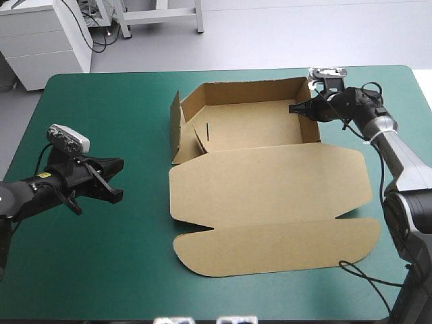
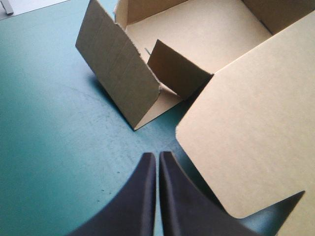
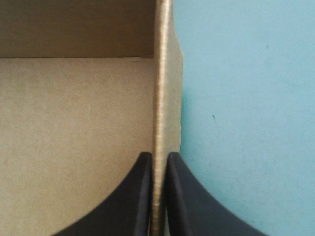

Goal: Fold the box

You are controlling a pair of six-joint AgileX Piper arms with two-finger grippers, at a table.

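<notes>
1. Location: the brown box (image 1: 270, 196) lies at the middle of the teal-green desk (image 1: 101, 270), reaching toward the right edge. Its tray is on the far side and its lid (image 1: 270, 185) lies flat toward the near edge.
2. Done so far: the far wall (image 1: 250, 91) stands upright. The right wall (image 1: 316, 111) also stands, doubled over in the right wrist view.
3. Right claw (image 1: 297, 108): closed on the top edge of the right wall, one black finger inside the tray and one outside.
4. Left claw (image 1: 116, 182): fingers pressed together with nothing between them. It is above bare cover near the desk's left edge, pointing at the box and well apart from it.
5. Outstanding: the left side panel (image 1: 177, 128) leans outward and is not tucked. A small inner tab (image 1: 200, 138) stands loose beside it.
6. Outstanding: the lid's front flap (image 1: 277, 246) is flat on the desk, unfolded.
7. Assessment: roughly half complete. Judged remaining are folding in the left wall and locking it over its tab.
</notes>
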